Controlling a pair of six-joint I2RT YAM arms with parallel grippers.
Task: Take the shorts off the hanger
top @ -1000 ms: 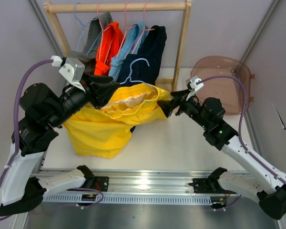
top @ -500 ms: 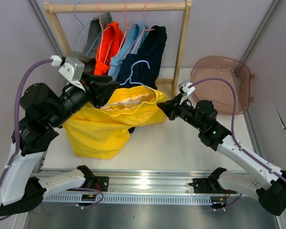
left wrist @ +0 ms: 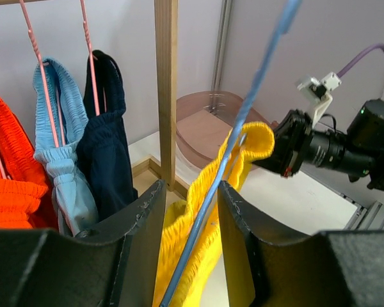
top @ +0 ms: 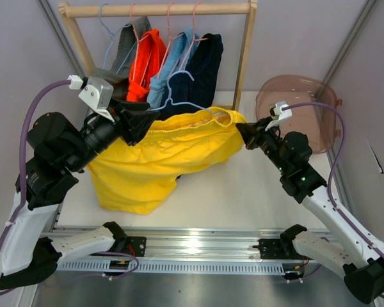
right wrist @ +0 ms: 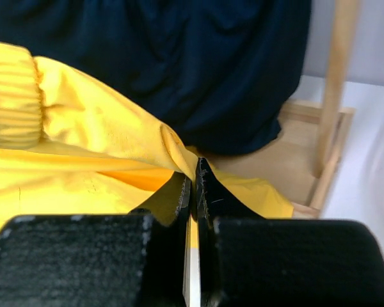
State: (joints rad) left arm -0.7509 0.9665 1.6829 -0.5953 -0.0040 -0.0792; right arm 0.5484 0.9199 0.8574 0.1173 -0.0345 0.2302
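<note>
The yellow shorts (top: pixel 160 160) hang stretched between my two grippers over the table. My left gripper (top: pixel 144 120) is shut on the blue hanger (top: pixel 179 89), with the yellow waistband bunched round the wire. In the left wrist view the hanger wire (left wrist: pixel 243 109) and the waistband (left wrist: pixel 243 144) run between the fingers of that gripper (left wrist: pixel 191 192). My right gripper (top: pixel 242 131) is shut on the right end of the shorts. In the right wrist view this gripper (right wrist: pixel 193 169) pinches a fold of yellow cloth (right wrist: pixel 83 134). Grey (top: pixel 125 54), orange (top: pixel 147 61), light blue (top: pixel 173 64) and navy shorts (top: pixel 201 70) hang on the rack.
The wooden rack (top: pixel 160 9) stands at the back, and its right post (left wrist: pixel 166 89) is close behind the stretched shorts. A brown tinted bin (top: pixel 301 109) sits at the back right, just behind my right arm. Grey walls close in both sides.
My right gripper has shut on the right end of the yellow shorts and pulled it rightward, stretching the waistband. The left arm has kept still.
</note>
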